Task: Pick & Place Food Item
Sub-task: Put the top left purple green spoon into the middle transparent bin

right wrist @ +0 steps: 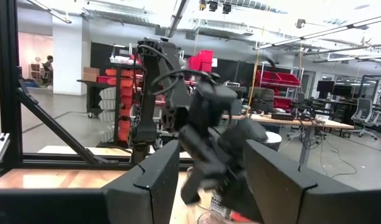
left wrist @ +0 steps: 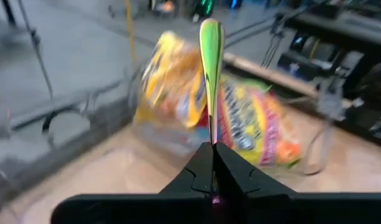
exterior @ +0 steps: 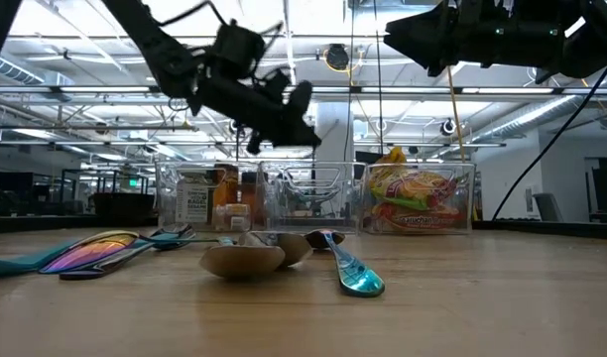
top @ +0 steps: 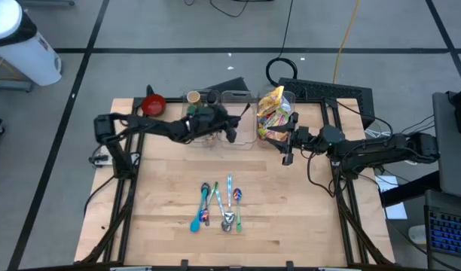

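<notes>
My left gripper (top: 232, 129) hangs over the clear bins (top: 238, 113) at the table's far middle, shut on a shiny green-gold spoon (left wrist: 210, 68). The spoon points at the bright snack bags (left wrist: 240, 118), which stand in the clear bin (top: 274, 113) on the right. My right gripper (top: 288, 143) is raised just right of that bin. Its fingers (right wrist: 147, 180) are open with nothing between them, and beyond them the left arm shows. My left gripper pinches the spoon's narrow part (left wrist: 213, 134) between its two shut fingers. The spoon runs on along the fingers, and its wider rounded end (left wrist: 210, 34) sticks out ahead of them. The gripper is nearly level, facing the table's right side. The spoon is lifted clear.
Several loose spoons (top: 218, 207) lie on the wooden table's near middle. A red bowl (top: 153, 104) sits at the far left, and jars (top: 193, 98) stand in the clear bins. A black frame (top: 332, 113) stands beside the snack bin.
</notes>
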Controlling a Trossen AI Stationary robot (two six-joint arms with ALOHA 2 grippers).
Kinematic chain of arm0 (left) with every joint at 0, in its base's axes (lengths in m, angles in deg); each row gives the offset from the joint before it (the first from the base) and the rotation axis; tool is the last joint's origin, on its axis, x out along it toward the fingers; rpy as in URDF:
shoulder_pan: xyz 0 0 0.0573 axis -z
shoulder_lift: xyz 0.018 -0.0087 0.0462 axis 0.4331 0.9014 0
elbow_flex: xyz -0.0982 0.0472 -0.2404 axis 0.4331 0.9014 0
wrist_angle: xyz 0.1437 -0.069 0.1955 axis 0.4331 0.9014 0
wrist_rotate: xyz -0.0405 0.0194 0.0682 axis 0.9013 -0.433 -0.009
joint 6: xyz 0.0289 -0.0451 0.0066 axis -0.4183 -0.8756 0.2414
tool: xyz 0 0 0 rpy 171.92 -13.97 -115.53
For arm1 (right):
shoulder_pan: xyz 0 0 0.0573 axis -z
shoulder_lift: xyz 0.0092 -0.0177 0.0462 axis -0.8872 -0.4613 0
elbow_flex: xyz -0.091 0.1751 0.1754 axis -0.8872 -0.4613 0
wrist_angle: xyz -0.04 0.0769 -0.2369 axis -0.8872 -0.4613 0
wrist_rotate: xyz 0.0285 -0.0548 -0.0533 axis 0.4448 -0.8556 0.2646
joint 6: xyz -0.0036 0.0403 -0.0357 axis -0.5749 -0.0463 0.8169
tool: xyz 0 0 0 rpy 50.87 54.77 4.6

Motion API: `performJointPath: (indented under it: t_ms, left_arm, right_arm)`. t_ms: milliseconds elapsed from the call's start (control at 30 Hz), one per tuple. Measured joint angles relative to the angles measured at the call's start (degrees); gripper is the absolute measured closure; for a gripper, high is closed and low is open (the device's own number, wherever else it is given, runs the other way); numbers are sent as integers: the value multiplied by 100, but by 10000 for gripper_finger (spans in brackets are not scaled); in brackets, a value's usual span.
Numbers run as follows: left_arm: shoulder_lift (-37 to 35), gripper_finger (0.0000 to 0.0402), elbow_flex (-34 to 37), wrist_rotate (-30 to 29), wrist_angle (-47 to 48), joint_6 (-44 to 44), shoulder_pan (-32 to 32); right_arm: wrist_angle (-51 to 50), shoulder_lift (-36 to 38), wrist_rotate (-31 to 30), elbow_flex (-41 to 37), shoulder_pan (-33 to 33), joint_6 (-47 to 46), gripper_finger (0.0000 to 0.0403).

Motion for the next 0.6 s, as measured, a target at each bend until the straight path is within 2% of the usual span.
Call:
performJointPath:
  t_ms: [233,400,600]
  left_arm:
    - [520,391,-299,-240,362,-751,-35]
    - [717,397,-291,-251,379,-863,-35]
    - [781,371,-287,-305,459,-955,-35]
  right_arm:
    - [-26,0,0,0,-1,-2,232]
    - [-72,0,0,0,0,-2,232]
    - [-70,0,0,0,0,-2,232]
